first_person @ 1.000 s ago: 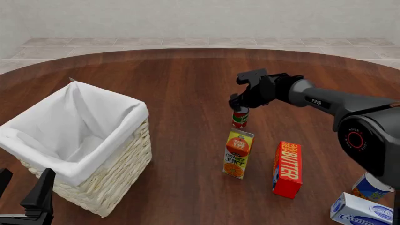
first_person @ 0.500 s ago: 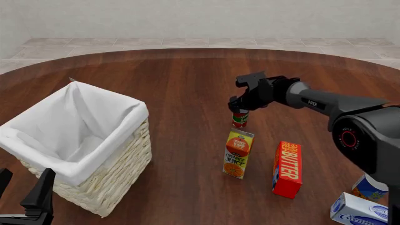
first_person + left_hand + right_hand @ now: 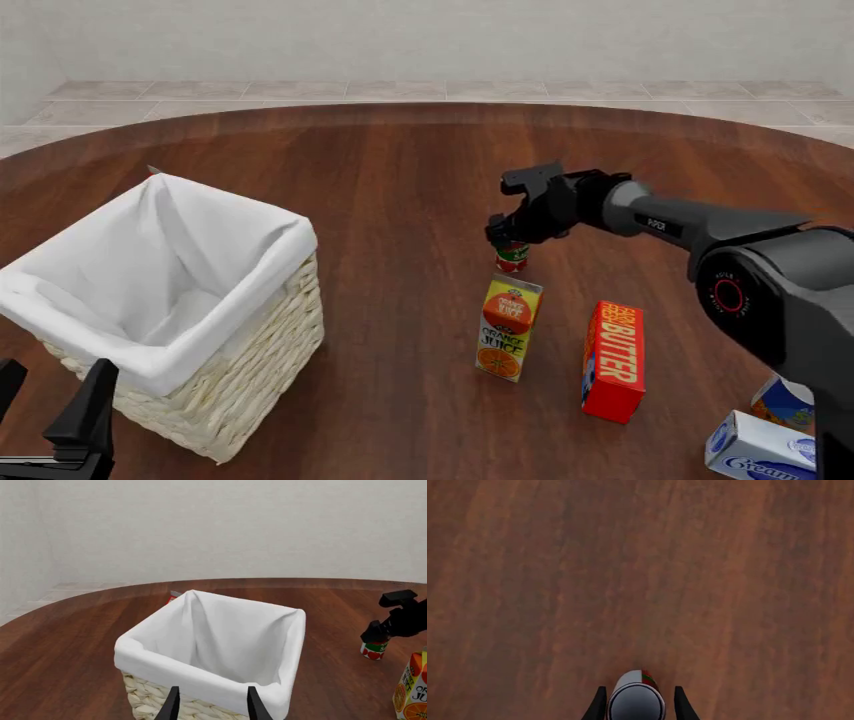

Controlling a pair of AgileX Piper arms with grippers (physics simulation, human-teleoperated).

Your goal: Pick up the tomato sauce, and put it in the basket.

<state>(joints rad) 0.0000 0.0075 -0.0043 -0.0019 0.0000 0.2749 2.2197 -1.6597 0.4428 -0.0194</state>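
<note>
Dark wood surface [image 3: 400, 180]: right gripper [image 3: 638, 703] straddles the sauce [image 3: 513, 258], fingers spread, at the basket's [image 3: 254, 340] three o'clock.

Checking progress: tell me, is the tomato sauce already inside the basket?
No, the tomato sauce stands on the table beyond the juice carton, well apart from the basket.
</note>
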